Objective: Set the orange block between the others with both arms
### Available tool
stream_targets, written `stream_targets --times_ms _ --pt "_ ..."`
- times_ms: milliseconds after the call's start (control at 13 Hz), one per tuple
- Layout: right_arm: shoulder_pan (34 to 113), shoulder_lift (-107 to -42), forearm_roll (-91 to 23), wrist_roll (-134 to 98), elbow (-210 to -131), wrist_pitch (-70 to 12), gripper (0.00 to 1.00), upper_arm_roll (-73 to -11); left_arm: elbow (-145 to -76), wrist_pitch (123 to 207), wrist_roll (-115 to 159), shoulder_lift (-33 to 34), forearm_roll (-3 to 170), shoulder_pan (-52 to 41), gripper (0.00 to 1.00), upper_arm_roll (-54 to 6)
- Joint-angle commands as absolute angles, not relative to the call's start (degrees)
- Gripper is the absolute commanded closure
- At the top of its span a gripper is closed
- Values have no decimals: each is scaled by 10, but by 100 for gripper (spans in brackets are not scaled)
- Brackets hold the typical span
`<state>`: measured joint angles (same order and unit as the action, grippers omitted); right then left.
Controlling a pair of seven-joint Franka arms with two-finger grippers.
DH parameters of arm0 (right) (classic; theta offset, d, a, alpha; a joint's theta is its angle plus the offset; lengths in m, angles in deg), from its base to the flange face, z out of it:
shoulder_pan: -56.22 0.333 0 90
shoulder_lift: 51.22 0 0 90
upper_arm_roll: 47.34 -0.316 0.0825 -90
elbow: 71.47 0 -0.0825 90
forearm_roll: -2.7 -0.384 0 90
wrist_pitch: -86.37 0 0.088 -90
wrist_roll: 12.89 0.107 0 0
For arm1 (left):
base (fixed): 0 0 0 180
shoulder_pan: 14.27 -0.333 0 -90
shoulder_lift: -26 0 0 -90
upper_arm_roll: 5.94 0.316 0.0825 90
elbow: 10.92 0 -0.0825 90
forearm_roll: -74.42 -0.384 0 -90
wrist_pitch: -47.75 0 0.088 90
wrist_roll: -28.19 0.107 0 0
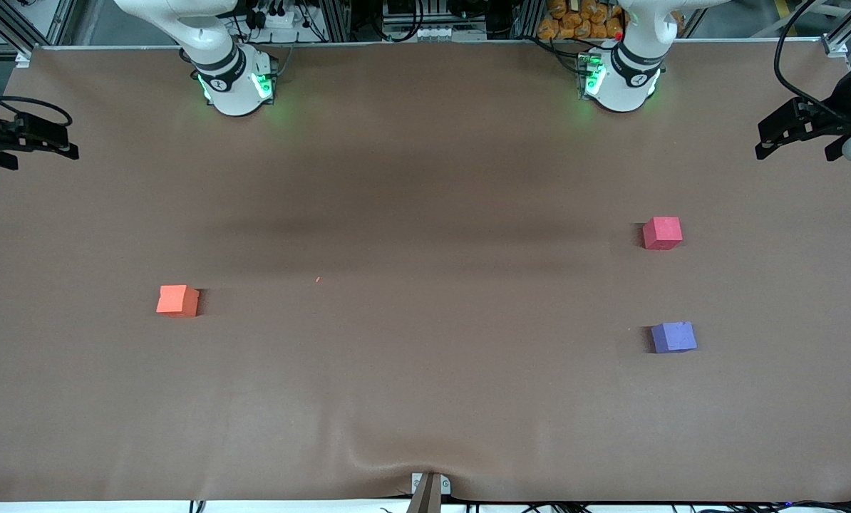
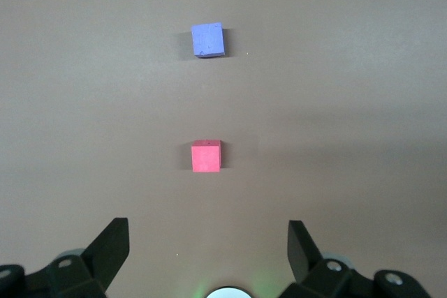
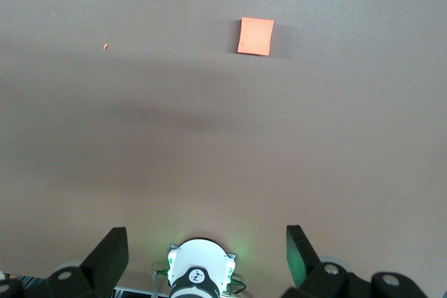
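3 small cubes sit on the brown table cover (image 1: pixel 425 399), all well apart from its edges. The orange block (image 1: pixel 178 300) lies alone toward the right arm's end of the table, with a wide bare stretch of cover between it and the other 2. Those 2 sit toward the left arm's end: the red-pink cube (image 1: pixel 662 233) farther from the front camera, the purple-blue cube (image 1: pixel 673 337) nearer to it, with an open gap between them. A tiny orange speck (image 1: pixel 318 279) lies on the cover between the orange block and the pair.

Both arms wait, raised at the ends of the table. The right gripper (image 1: pixel 37 141) hangs over the cover's edge at its arm's end, its fingers (image 3: pixel 108 256) spread wide and holding nothing. The left gripper (image 1: pixel 789 132) hangs over the matching edge at its own end, its fingers (image 2: pixel 112 249) likewise spread and empty. The middle of the table lies bare from the green-lit bases (image 1: pixel 236 85) down to the edge nearest the front camera, where the cover wrinkles around a small bracket (image 1: pixel 429 488). No readable writing or brand shows on the cubes.
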<state>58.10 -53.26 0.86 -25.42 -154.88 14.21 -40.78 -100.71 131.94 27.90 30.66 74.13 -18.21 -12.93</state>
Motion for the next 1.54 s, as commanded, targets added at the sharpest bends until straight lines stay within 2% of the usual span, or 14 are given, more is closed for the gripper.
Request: stream_targets --times_ms 0,385,1154,1308,1462 --pt "576 -523 11 -261 -1535 157 0 -411 -994 1317 291 300 749 -186 0 -130" --pt "578 -523 11 -261 -1529 156 0 -412 -965 1316 288 282 743 -181 0 -130" --pt "574 -499 10 -261 -1538 156 0 -415 -982 1307 289 280 743 -188 0 -129" --pt "574 -500 10 -257 -1562 136 0 -415 -982 1306 290 280 743 -188 0 -129" --pt "574 -506 10 -257 -1602 78 0 -415 -982 1306 293 279 743 -189 0 -129"
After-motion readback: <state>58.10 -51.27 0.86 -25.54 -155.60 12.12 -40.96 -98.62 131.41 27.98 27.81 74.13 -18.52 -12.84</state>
